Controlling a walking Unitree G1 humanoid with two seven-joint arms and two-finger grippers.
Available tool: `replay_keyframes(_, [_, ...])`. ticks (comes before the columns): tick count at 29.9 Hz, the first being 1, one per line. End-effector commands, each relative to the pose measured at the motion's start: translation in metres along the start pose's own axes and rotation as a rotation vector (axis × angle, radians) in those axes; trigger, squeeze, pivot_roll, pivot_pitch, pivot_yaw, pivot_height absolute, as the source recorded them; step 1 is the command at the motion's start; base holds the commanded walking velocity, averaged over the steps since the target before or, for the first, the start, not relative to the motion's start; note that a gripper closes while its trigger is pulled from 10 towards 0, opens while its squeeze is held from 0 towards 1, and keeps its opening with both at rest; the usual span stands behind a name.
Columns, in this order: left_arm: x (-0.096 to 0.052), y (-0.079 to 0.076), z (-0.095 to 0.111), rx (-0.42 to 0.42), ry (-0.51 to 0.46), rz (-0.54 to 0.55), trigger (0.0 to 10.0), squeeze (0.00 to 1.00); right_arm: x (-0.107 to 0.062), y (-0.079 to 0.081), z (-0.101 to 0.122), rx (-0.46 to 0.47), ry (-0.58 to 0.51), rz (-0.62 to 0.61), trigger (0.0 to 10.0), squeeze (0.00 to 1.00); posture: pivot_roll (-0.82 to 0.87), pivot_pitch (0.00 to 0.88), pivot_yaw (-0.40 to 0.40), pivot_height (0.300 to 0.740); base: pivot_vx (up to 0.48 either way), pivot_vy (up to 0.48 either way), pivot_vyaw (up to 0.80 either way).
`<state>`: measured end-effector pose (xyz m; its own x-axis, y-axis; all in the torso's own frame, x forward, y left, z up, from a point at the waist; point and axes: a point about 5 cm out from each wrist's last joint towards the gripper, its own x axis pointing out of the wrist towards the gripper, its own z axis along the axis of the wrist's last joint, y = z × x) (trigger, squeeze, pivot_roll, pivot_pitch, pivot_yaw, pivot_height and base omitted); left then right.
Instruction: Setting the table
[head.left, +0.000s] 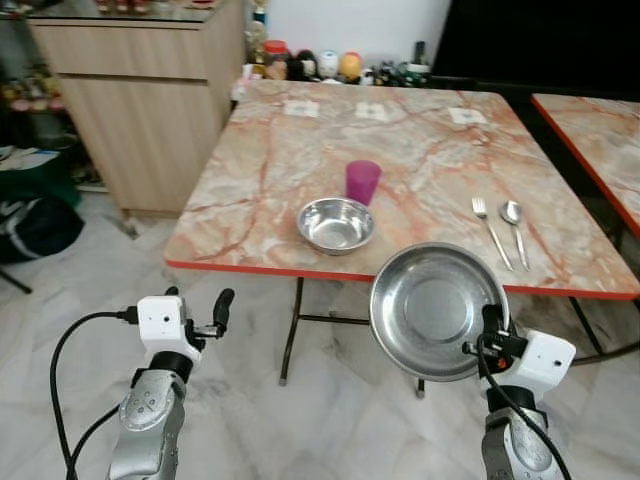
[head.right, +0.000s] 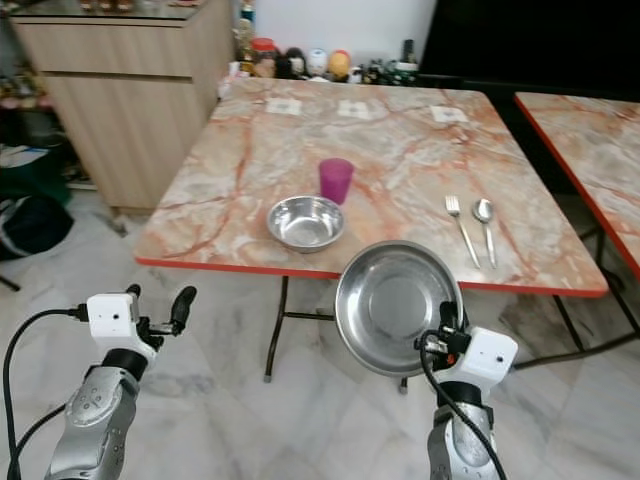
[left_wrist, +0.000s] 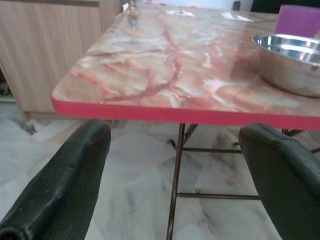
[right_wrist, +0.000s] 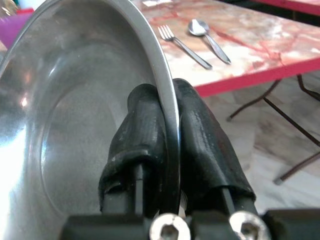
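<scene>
I have the right pincer (head.left: 490, 325) clenched on the rim of the steel plate (head.left: 437, 310), one finger inside the dish and one outside, holding it tilted almost upright in the air, short of the worktop (head.left: 300, 150) and over the floor. The left pincer (head.left: 205, 310) is released, fingers spread, holding nothing, low and off the worktop's near left corner.

My worry is the grip: I am pinching a thin, slick metal rim at one point only, with the whole plate cantilevered out to the left of it. I judge a quick wrist turn or a bump could let it pivot or slip out and fall to the tiled floor. The second risk is the red front edge (head.left: 330, 272) of the worktop; if I carry the plate forward at this height, its far rim could strike that edge. I need to lift first, then level it.

Open room looks fair. The steel bowl (head.left: 336, 224) sits near the front edge with the purple cup (head.left: 362, 182) just behind it, and the fork (head.left: 491, 232) and spoon (head.left: 515, 231) lie side by side to the right. Between bowl and fork there is bare marble, which I judge the likely spot, though the plate looks wide, so I could nudge the bowl or the fork setting it down. A second table (head.left: 590, 140) stands close on the right, and the wooden cabinet (head.left: 150, 100) on the left.
</scene>
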<state>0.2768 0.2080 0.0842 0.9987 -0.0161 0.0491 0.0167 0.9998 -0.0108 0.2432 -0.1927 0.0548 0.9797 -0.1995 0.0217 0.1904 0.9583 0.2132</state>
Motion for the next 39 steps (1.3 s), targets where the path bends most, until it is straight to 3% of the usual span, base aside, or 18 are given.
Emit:
replay_keyframes(1, [-0.0042,0.0002,-0.0014,0.011,0.009,0.002,10.0,0.0,0.0022,0.0045,0.0096,-0.003,-0.043,0.02,10.0,0.0,0.04,0.032,-0.06,0.74,0.0,-0.322,0.0])
replay_keyframes(39, [-0.0031,-0.0054,-0.0047,-0.008,0.041,0.006,10.0,0.0,0.0069,0.0063,0.0141,-0.014,-0.035,0.045,10.0,0.0,0.02,0.022,-0.071,0.74,0.0,-0.475,0.0])
